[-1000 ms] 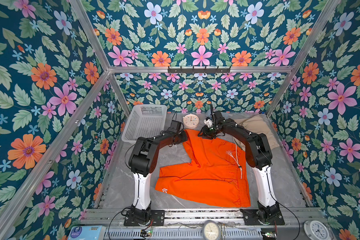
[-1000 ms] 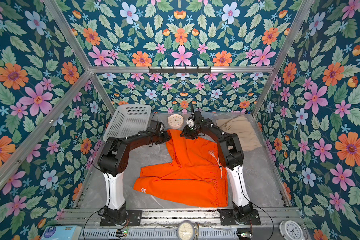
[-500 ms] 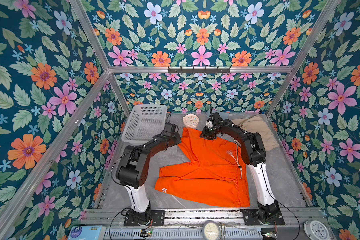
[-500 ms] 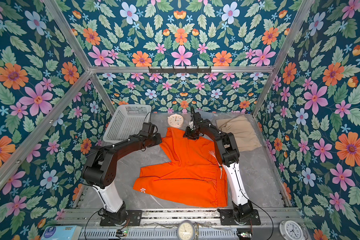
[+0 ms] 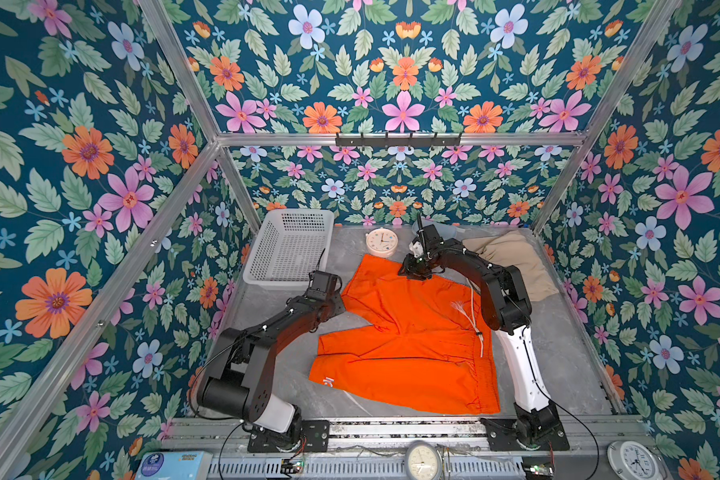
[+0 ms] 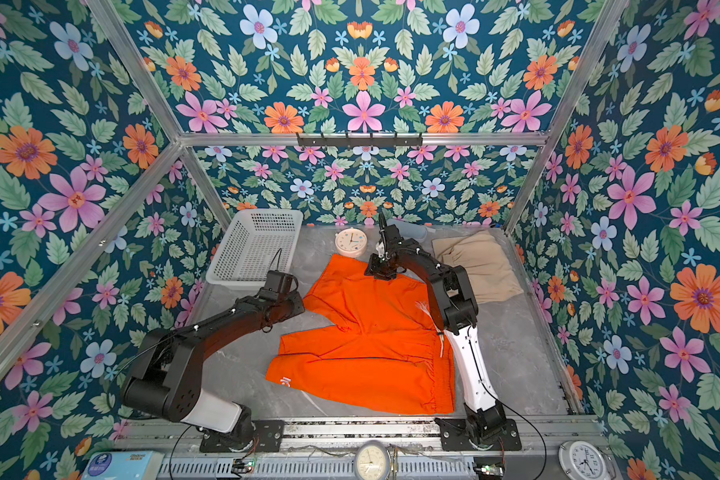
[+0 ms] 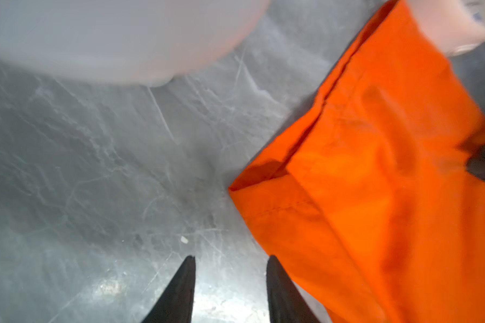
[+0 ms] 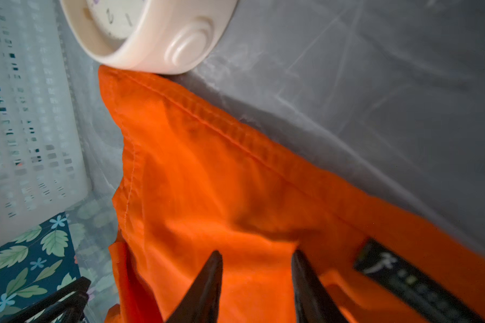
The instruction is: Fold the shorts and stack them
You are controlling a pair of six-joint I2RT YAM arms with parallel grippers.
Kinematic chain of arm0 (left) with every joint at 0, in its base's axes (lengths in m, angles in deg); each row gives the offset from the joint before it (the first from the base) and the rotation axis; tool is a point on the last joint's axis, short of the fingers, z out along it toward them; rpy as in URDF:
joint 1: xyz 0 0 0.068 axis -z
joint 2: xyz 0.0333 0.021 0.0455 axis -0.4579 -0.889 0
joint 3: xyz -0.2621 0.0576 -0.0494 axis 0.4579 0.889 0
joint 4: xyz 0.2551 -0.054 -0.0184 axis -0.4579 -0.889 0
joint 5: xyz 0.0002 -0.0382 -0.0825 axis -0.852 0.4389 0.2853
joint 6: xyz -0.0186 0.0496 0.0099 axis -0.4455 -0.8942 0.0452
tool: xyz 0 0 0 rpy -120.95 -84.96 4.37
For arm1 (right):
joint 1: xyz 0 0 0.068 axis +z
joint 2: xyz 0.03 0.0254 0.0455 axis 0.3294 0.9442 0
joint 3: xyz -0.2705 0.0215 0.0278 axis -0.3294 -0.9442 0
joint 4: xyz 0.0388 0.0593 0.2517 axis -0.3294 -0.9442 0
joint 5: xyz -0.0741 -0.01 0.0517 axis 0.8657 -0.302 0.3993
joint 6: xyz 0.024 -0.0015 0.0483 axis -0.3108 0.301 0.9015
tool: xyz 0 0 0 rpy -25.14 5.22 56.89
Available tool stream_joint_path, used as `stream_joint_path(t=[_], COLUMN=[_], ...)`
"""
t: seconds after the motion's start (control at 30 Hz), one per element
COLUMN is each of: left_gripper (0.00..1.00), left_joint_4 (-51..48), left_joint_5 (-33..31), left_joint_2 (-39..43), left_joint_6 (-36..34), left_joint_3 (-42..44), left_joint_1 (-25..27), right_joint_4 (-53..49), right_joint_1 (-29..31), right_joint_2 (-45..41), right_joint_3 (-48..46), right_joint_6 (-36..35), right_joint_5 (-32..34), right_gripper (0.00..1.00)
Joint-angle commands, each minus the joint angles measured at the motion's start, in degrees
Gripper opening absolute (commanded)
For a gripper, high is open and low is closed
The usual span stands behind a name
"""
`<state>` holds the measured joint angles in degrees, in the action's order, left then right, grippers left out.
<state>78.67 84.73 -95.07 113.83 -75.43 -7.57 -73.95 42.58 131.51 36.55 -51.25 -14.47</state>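
While bright orange cloth shorts [image 5: 408, 332] lie spread mid grey marble surface [image 5: 558, 353], L claw [image 7: 230, 257] gapes over bare surface beside a leg hem; R claw [image 8: 255, 253], tips apart, over far hem. Beige cloth shorts [image 5: 524, 257]: back-right corner.

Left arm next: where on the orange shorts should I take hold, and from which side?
Take the hem corner of the orange shorts nearest the left gripper, coming in low from the bare table side. The corner's layers gape slightly there, so a finger could probably slip under.
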Motion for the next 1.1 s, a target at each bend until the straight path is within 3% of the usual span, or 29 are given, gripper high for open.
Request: stream_joint_path(t=[0.0, 0.13, 0.3, 0.5, 0.77, 1.07], left_gripper=[0.45, 0.43, 0.40, 0.39, 0.38, 0.40], left_joint_4=[1.8, 4.1, 5.0, 7.3, 2.0, -2.6], left_joint_5=[1.7, 7.4, 11.0, 15.8, 10.9, 4.3], left_joint_2=[2.7, 1.1, -8.8, -19.7, -21.2, -13.2], left_joint_6=[0.8, 0.4, -0.7, -0.1, -3.5, -7.0], left_joint_3=[-1.6, -4.9, -11.2, -15.1, -12.3, -4.3], left_joint_1=[0.9, 4.3, 10.9, 13.9, 12.7, 3.4], right_joint_4=[-0.6, -0.2, 2.5, 7.8, 10.1, 6.0], right_joint_1=[0.2, 0.3, -0.3, -2.0, -5.5, -6.6], right_joint_2=[-4.4, -11.2, -19.8, -23.2, -17.2, -11.9], right_joint_3=[0.3, -4.0, -16.6, -29.9, -33.0, -24.4], right_joint_6=[-1.0, -1.5, -0.5, 2.0, 4.6, 2.6], right_joint_5=[-0.7, -0.1, -0.1, -0.6, 0.4, 2.9], right_gripper=[0.42, 0.43, 0.42, 0.42, 0.42, 0.42])
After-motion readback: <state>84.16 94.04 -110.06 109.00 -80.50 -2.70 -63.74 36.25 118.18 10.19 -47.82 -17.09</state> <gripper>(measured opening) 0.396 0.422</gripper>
